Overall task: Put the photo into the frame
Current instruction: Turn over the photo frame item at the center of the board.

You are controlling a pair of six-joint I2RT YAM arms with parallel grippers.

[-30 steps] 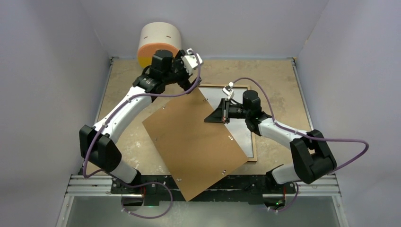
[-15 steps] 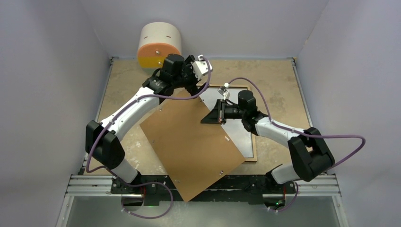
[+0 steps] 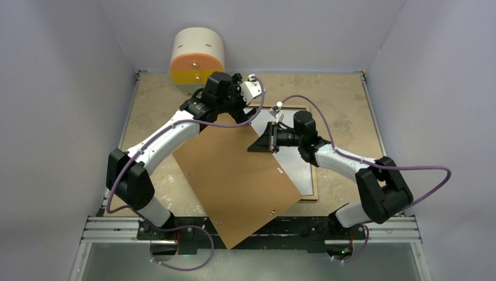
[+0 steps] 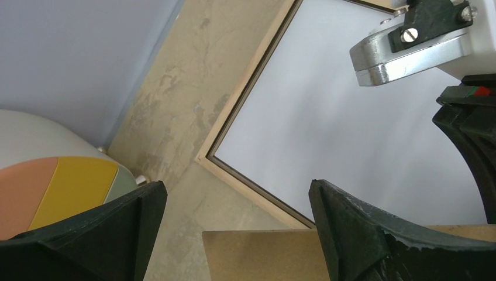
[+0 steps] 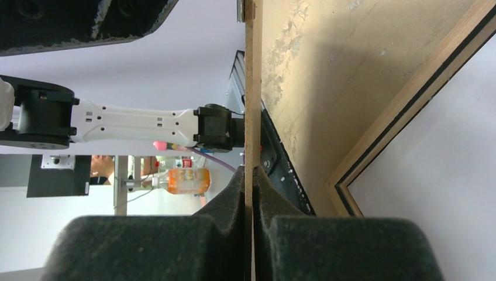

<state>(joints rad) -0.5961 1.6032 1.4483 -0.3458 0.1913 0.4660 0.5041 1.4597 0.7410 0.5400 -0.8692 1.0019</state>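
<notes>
- Right gripper (image 5: pixel 252 175) was clenched on the thin edge of the backing board (image 3: pixel 240 175). The board sat askew across the frame, its near corner reaching over the rail (image 3: pixel 93 231) at the table's front.
- Risk, as I judged it: a pinch on so thin an edge, w/ most of the board off to one side, could twist or slip and drop the board onto the frame.
- Left gripper (image 4: pixel 237 205) hung spread wide, holding nothing, above the board's far corner and the frame (image 4: pixel 244 88). Closing w/o lining up could nudge the frame or bump the right arm's fingers, which were close by.
- Frame lay flat, wood back up, partly under the board. The photo (image 4: pixel 351 129) was prob. the pale sheet inside it, but bare glass couldn't be ruled out.
- Table (image 3: pixel 351 99): mottled tan top, scuffed.
- Far back: cream drum (image 3: pixel 197 55) w/ orange-yellow face at the left corner; plain lilac-grey walls on three sides.
</notes>
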